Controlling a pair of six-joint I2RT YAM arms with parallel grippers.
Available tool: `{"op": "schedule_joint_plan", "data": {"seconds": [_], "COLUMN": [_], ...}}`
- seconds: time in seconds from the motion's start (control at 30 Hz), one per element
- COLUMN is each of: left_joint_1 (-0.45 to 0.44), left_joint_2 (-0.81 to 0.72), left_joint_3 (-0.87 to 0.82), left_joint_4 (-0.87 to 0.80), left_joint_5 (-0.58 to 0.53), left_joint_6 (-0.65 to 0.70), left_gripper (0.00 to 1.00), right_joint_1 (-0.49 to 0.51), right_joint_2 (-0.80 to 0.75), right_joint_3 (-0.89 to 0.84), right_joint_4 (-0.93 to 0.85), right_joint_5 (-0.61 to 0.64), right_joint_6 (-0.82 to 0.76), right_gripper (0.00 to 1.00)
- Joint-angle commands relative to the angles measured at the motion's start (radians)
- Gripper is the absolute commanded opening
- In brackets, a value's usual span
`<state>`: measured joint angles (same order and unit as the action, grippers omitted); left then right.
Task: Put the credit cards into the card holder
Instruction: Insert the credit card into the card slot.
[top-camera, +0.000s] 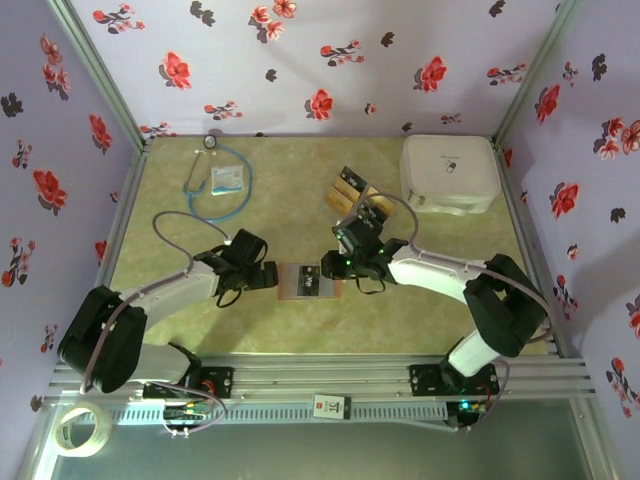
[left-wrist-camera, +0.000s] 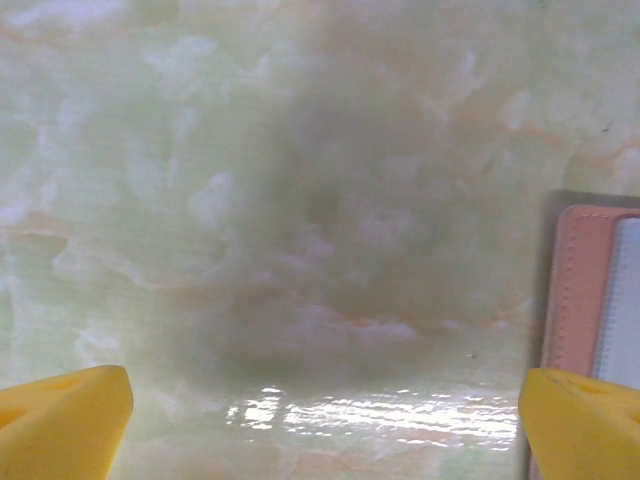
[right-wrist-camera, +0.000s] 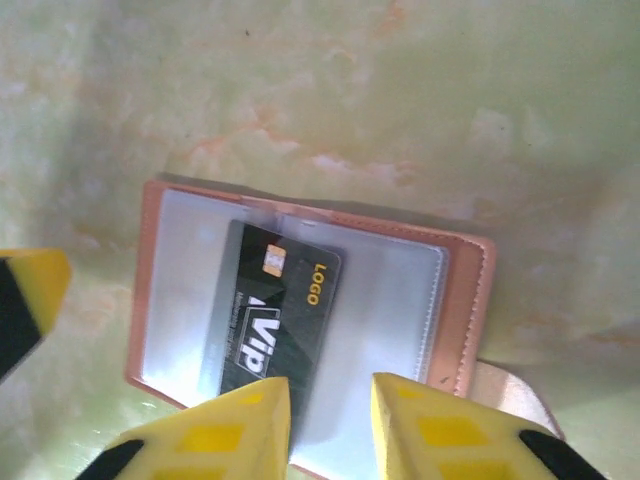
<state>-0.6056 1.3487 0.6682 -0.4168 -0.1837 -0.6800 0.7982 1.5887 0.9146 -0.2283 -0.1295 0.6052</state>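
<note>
The card holder lies open on the green marbled surface in the middle of the right wrist view, its clear sleeves facing up. A black credit card marked "ViP" and "LOGO" rests tilted across the sleeves, its lower end reaching the right gripper at the bottom edge. That gripper's yellow fingers stand close together with a narrow gap; I cannot tell whether they pinch the card. In the top view the remaining credit cards sit above centre, near a white case at upper right. The left gripper is spread wide apart, the holder's edge beside its right finger.
</note>
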Motion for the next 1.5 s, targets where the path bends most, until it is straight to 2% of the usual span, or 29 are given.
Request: {"op": "schedule_joint_plan", "data": {"seconds": [0.0,0.17,1.2,1.47], "left_joint_1": [0.009,0.007,-0.01,-0.013], "left_joint_2": [0.02,0.053,0.192,0.195], "left_joint_3": [-0.006,0.014,0.08,0.081], "left_joint_4": [-0.051,-0.053,-0.048,-0.047], "left_joint_5": [-0.03,-0.033,-0.02,-0.018], "left_joint_6": [-0.016,-0.004,0.039,0.036], "left_gripper": [1.0,1.0,1.0,1.0], "right_joint_1": [0.019,0.037,0.095,0.1], "right_joint_2": [0.044,0.092,0.254,0.199], "right_joint_3": [0.044,0.086,0.209,0.212], "right_joint_4": [-0.084,-0.09,-0.082,-0.116], "right_joint_5": [0.045,0.047,0.024,0.061], "right_joint_6": [-0.033,-0.037,-0.032,-0.048], "right_gripper": [0.14,0.08,0.08,0.07]}}
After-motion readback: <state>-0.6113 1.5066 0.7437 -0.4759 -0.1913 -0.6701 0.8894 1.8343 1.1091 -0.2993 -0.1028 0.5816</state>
